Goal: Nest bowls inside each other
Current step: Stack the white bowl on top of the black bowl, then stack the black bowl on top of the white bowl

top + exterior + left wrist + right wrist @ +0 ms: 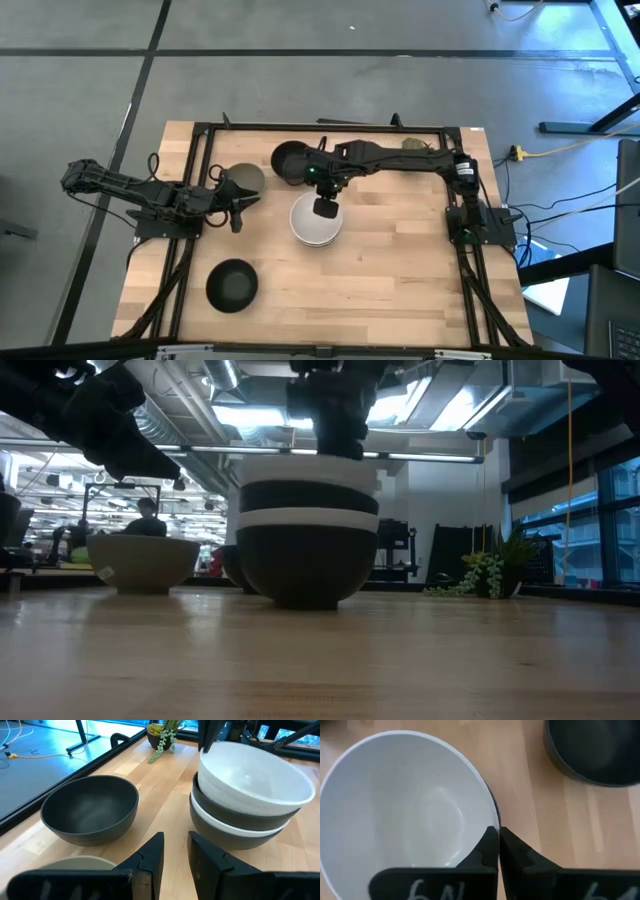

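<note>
A wooden counter [400,290] seen from above, with two dark robot arms reaching in from its left and right sides. Near the counter's middle stands a stack of nested bowls [308,545], black and white layers alternating, with a white bowl [316,220] sitting tilted on top. The right end effector [324,208] hangs over the top bowl's rim, its fingers [492,851] pinching the rim between them. A lone black bowl [291,162] sits toward the far edge, behind the stack. A grey-green bowl [241,181] sits toward the left side, with the left end effector [236,203] over it, fingers [150,857] slightly parted and empty. Another black bowl [232,285] rests near the front left corner. A small potted plant stands at the far edge.
</note>
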Motion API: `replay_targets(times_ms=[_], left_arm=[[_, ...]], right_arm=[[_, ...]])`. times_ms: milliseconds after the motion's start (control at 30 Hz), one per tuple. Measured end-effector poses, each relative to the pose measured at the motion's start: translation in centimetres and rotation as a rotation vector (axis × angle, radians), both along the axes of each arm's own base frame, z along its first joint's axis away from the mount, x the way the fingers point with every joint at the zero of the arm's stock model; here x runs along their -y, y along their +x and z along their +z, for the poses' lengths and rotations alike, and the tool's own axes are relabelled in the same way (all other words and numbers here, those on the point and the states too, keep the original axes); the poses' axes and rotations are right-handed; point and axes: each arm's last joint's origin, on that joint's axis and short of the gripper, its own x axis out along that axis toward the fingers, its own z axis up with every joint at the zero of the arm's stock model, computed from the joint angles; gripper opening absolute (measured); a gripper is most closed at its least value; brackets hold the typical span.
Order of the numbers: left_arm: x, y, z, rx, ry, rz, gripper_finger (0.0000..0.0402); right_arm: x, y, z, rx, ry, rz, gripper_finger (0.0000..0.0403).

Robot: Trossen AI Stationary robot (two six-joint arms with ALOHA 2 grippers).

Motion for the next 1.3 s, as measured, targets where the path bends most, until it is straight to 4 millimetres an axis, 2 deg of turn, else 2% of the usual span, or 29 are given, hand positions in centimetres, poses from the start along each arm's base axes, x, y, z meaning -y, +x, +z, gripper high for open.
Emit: replay_targets(times_ms=[267, 567, 1000, 1133, 1300], left_arm=[[0.0, 0.0, 0.0, 0.000, 0.000, 0.000, 0.0082], [0.0, 0.0, 0.0, 0.001, 0.001, 0.002, 0.0082], [0.0, 0.0, 0.0, 0.002, 0.002, 0.003, 0.0082], [0.0, 0.0, 0.0, 0.002, 0.002, 0.004, 0.0082], [0.0, 0.0, 0.0, 0.003, 0.002, 0.004, 0.0082]], right_arm=[[0.0, 0.1, -1.5, -0.003, 0.017, -0.011, 0.0003], [0.0, 0.2, -1.6, 0.014, 0.028, -0.038, 0.0044], [0.0, 0.2, -1.6, 0.014, 0.016, -0.015, 0.0060], [0.1, 0.2, -1.5, 0.016, 0.012, -0.017, 0.0093], [0.7, 0.1, -1.5, 0.021, 0.067, -0.008, 0.0164]])
